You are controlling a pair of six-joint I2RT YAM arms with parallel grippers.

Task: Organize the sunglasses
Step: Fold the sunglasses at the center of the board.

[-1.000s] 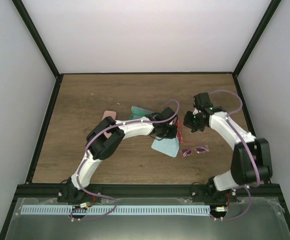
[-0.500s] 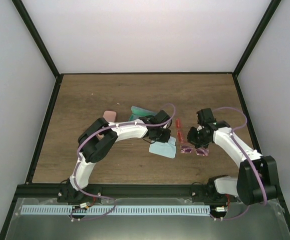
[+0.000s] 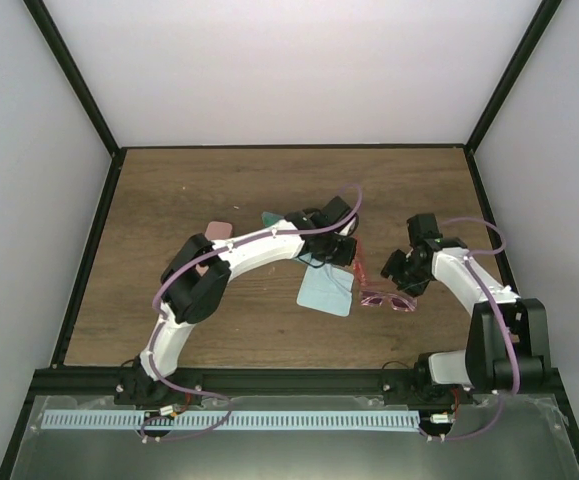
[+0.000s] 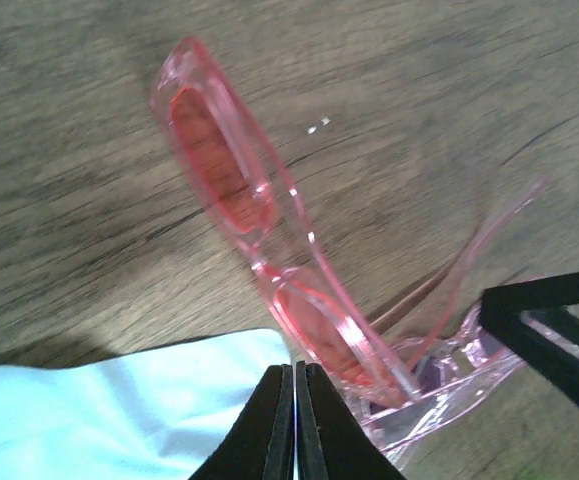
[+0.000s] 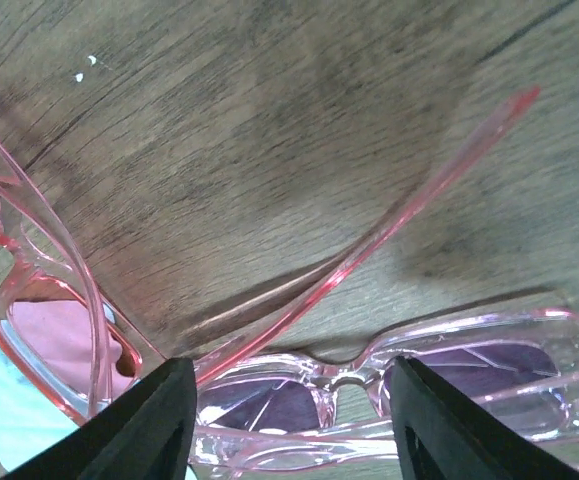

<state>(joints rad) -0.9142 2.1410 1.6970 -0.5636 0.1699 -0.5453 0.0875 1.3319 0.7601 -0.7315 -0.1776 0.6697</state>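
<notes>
From above, my left claw [image 3: 343,256] and right claw [image 3: 397,274] crowded the 2 sunglasses. The red pair [image 3: 359,262] lay between them, and the purple pair [image 3: 387,300] lay just nearside of my right claw.

My left wrist view showed that claw's fingers pressed together, with the red pair against their right side and a pale blue cloth [image 4: 119,400] to their left.

My right wrist view showed fingers apart, astride the purple pair, with a red arm running close past. Closing here, I judged, could snag both pairs.

The bench [image 3: 219,190] was brown woodgrain, enclosed by plain white walls [image 3: 289,70].
</notes>
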